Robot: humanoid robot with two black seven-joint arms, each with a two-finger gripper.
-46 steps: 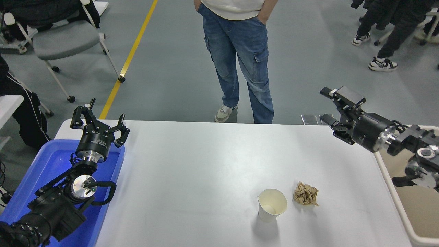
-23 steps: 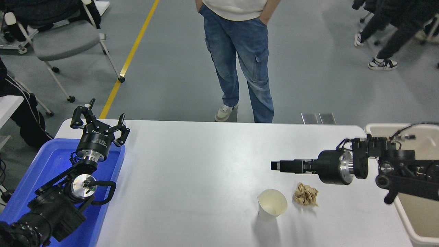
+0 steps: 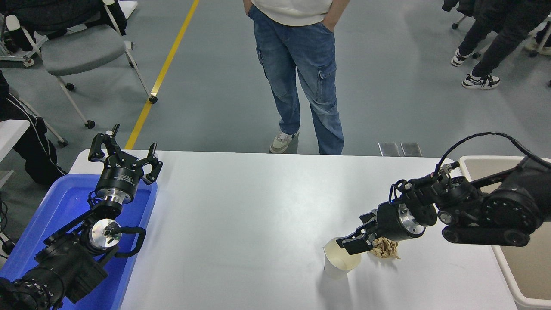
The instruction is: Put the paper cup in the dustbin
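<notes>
The white paper cup (image 3: pixel 337 263) stands upright on the white table (image 3: pixel 241 215), front right of centre. My right gripper (image 3: pixel 355 234) is low over the cup's far right rim. Its jaws are open, and the lower finger (image 3: pixel 347 246) reaches over the cup's mouth. The beige dustbin (image 3: pixel 527 271) stands at the table's right edge, partly behind my right arm. My left gripper (image 3: pixel 125 154) is open and empty, parked over the blue tray (image 3: pixel 64 202) at the lower left.
A crumpled tan paper ball (image 3: pixel 387 249) lies just right of the cup, partly under my right wrist. A person in jeans (image 3: pixel 301 73) stands at the table's far side. A grey chair (image 3: pixel 82 47) is at the far left, and other people's legs at the top right.
My right arm has swung down from high at the far right towards the table and forward. Its gripper has dropped to the cup's rim. The cup, the paper ball and the left arm have not moved.
</notes>
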